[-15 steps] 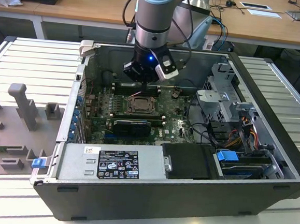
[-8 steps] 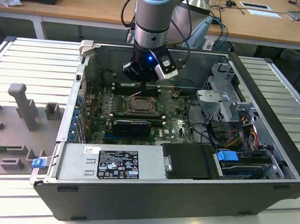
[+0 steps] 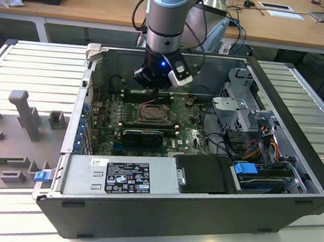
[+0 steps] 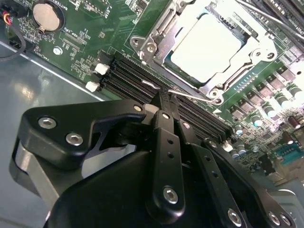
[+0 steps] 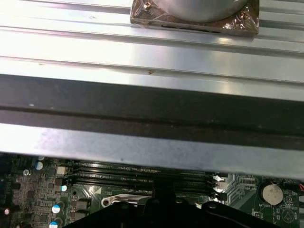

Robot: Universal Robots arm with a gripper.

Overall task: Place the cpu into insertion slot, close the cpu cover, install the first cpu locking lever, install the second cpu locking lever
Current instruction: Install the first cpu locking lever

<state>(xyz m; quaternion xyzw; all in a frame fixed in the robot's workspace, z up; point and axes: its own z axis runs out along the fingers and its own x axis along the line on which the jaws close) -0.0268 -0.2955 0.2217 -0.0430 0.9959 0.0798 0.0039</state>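
Tool [image 4: 164, 99] clenched, fingertips together at a thin wire lever [image 4: 194, 96] along one edge of the insertion slot [image 4: 142, 46], cpu [image 4: 206, 45] seated in the slot, cpu cover [image 4: 259, 47] folded down around it, mid green board [image 4: 85, 52], inside an open computer case [image 3: 199, 213] on the table [image 3: 37, 61]

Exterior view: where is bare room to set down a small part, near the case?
Bare: the ribbed table at the exterior view's right of the case; at that view's left, the strip beyond the grey fixtures. Crowded: inside the case, with board, cables and the pincer near the socket.
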